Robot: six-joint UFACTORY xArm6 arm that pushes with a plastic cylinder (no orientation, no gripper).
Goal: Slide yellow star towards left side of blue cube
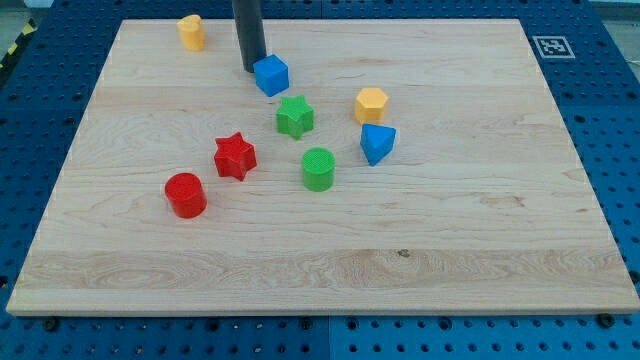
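Note:
The blue cube (pixel 271 75) lies near the view's top, left of centre. My tip (pixel 251 68) stands right against the cube's left side. A yellow block (pixel 191 32) lies at the view's top left, up and to the left of my tip and apart from it; its shape is hard to make out. A second yellow block (pixel 371 104), hexagon-like, lies to the right of the cube and lower.
A green star (pixel 294 116) lies just below the blue cube. A blue wedge-like block (pixel 377 143), a green cylinder (pixel 318 168), a red star (pixel 235 156) and a red cylinder (pixel 186 194) lie around the board's middle. The wooden board (pixel 480 230) is ringed by blue pegboard.

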